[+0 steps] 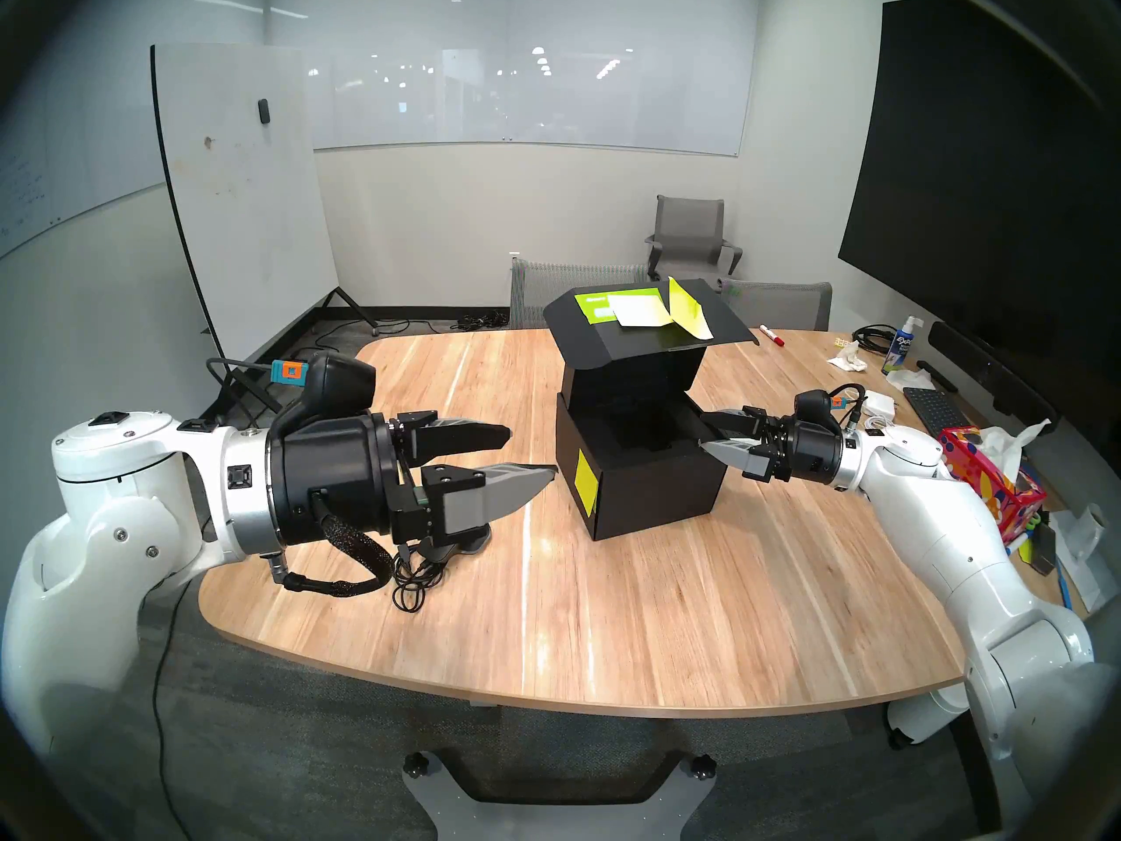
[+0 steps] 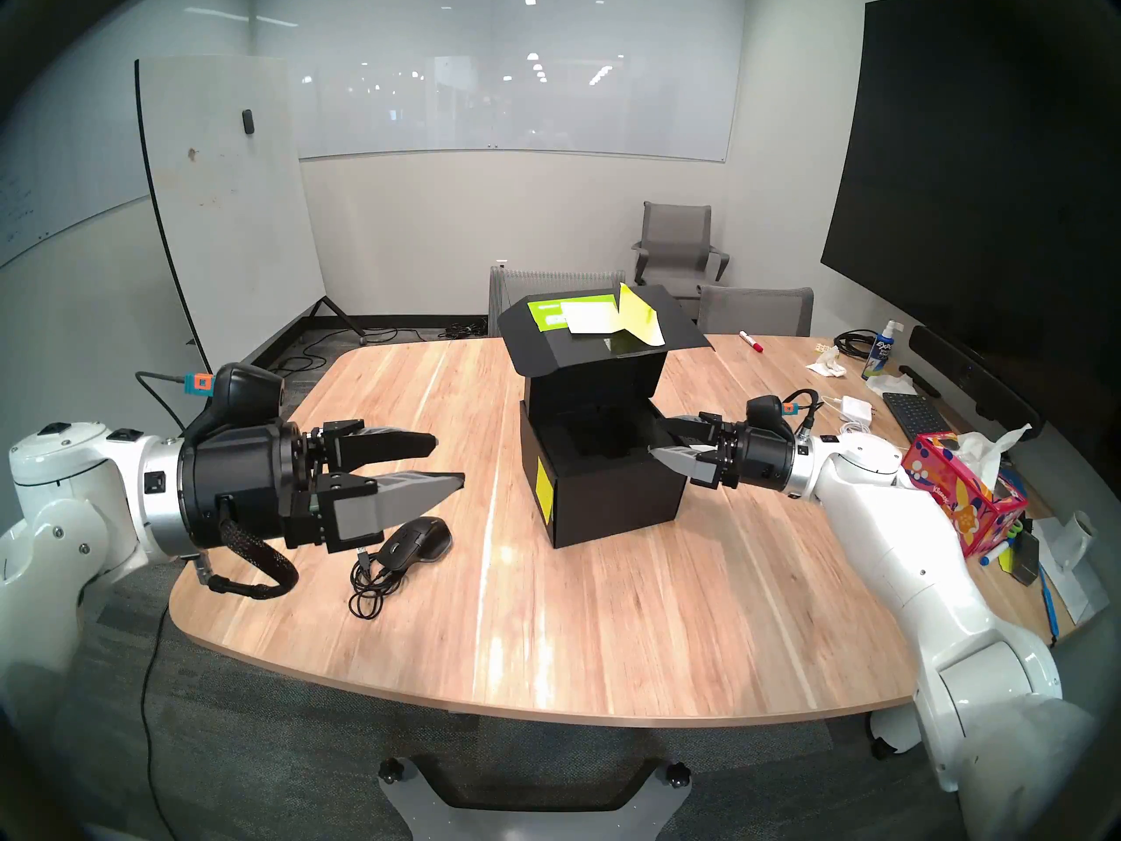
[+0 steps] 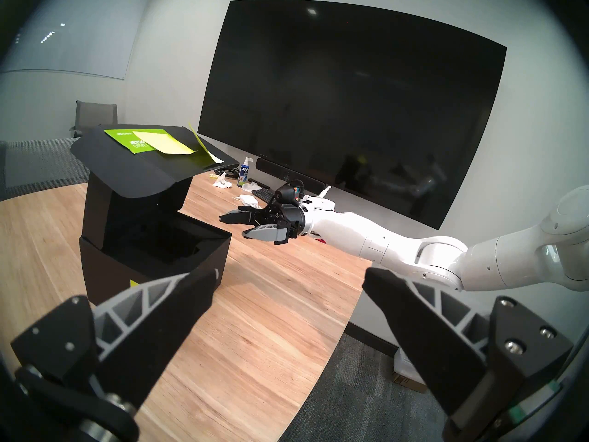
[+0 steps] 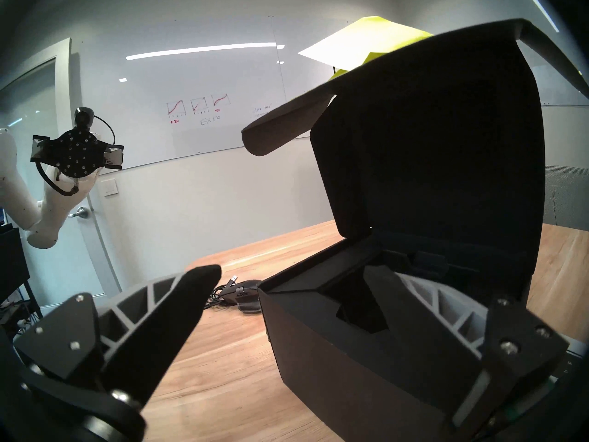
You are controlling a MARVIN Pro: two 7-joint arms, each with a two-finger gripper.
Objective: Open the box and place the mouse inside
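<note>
1. The right gripper (image 1: 708, 434) hangs with fingers apart at the right rim of the box (image 1: 655, 488), holding nothing.
2. The left gripper (image 2: 449, 460), fingers also apart, is held high in the air.
3. The mouse lies near the surface's (image 2: 606, 609) left edge (cable coiled beside it).
4. The box stands mid-surface, lid raised.
</note>
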